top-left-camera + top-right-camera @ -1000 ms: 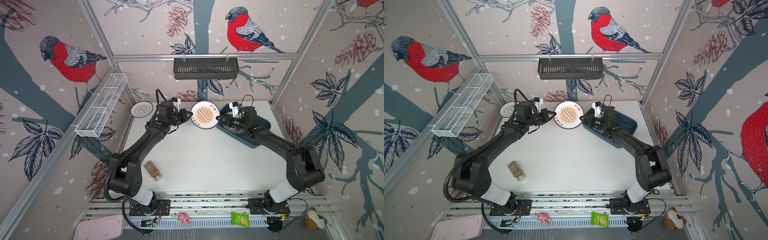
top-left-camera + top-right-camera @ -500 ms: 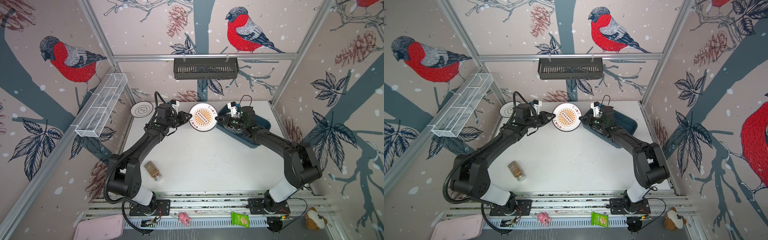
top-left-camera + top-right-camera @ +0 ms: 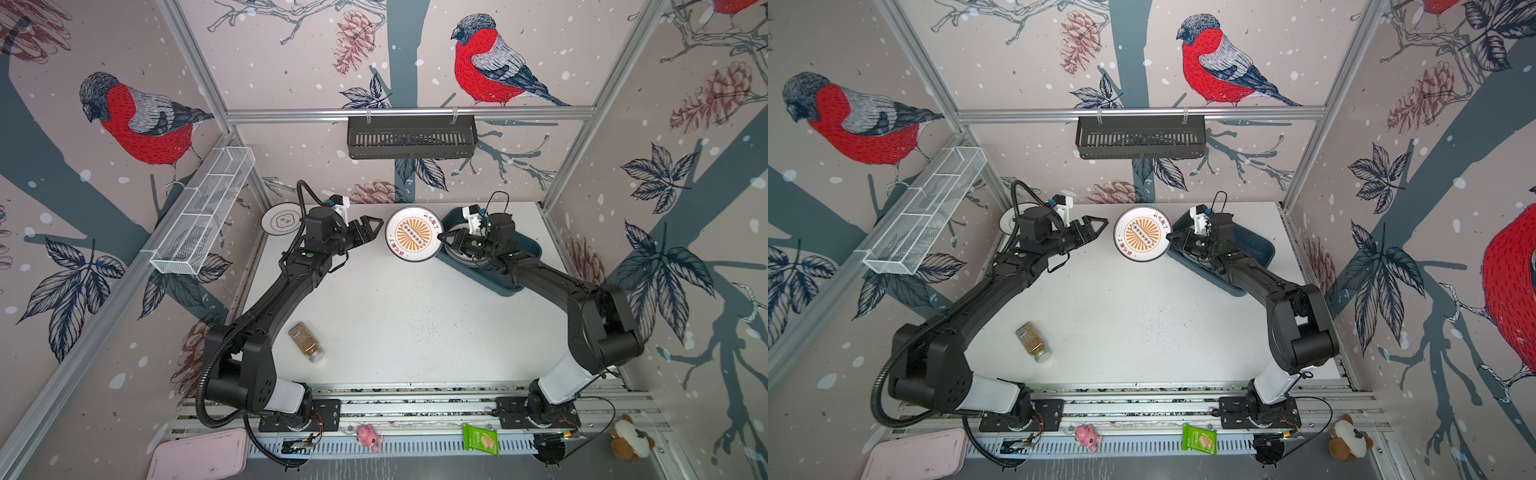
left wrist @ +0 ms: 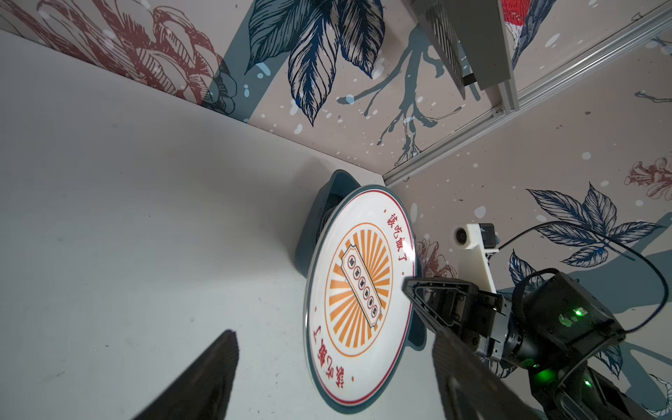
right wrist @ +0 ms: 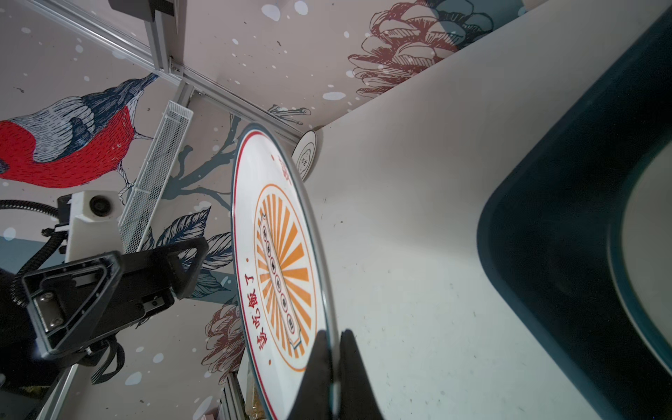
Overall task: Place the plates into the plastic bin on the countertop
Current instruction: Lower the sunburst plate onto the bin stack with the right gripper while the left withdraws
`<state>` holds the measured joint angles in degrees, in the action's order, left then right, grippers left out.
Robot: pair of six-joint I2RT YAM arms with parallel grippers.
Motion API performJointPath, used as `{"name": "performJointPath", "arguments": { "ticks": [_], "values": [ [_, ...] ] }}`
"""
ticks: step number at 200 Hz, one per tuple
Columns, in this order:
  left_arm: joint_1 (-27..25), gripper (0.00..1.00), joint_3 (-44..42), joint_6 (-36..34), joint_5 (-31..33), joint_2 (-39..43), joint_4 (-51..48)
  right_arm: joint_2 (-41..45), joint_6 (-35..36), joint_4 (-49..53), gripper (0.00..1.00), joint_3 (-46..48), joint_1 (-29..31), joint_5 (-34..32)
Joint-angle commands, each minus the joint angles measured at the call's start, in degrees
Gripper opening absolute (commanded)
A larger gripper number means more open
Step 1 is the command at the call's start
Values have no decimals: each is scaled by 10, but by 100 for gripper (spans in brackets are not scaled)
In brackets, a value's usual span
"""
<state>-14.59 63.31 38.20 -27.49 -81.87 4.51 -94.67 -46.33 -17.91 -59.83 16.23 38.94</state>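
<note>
A white plate with an orange sunburst centre [image 3: 413,235] [image 3: 1143,235] hangs tilted above the countertop [image 3: 415,316] near the back. My right gripper [image 3: 441,237] [image 5: 332,338] is shut on its right rim. My left gripper [image 3: 374,226] [image 4: 332,338] stands open just left of the plate, clear of it. The dark teal plastic bin [image 3: 528,249] [image 5: 545,218] lies at the back right under the right wrist, with a white plate [image 5: 647,291] inside. A cloud-outline plate [image 3: 282,219] lies flat in the back left corner.
A spice jar [image 3: 306,342] lies on its side at the front left. On the back wall hangs a black slotted basket [image 3: 411,137], on the left wall a white wire basket [image 3: 203,212]. A pink tray [image 3: 199,455] and small toys sit beyond the front rail.
The plate has passed from left to right: my right gripper shut on its right rim, then my left gripper opened, let go and drew back a little to the left.
</note>
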Motion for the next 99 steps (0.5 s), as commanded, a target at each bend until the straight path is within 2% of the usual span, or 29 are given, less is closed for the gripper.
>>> {"name": "performJointPath", "arguments": {
  "ticks": [1, 30, 43, 99],
  "values": [
    [-13, 87, -4, -46, 18, 17, 24, 2, -7, -22, 3, 3, -15, 1],
    [-62, 90, -1, -97, 6, 22, 28, 5, -10, -23, 3, 11, -46, -4],
    [-83, 96, 4, -118, -12, 18, 29, 8, -11, -20, 3, 14, -61, -10],
    [-161, 96, 2, -176, -43, 10, 34, 12, -13, -21, 3, 37, -124, -37]
  ]
}}
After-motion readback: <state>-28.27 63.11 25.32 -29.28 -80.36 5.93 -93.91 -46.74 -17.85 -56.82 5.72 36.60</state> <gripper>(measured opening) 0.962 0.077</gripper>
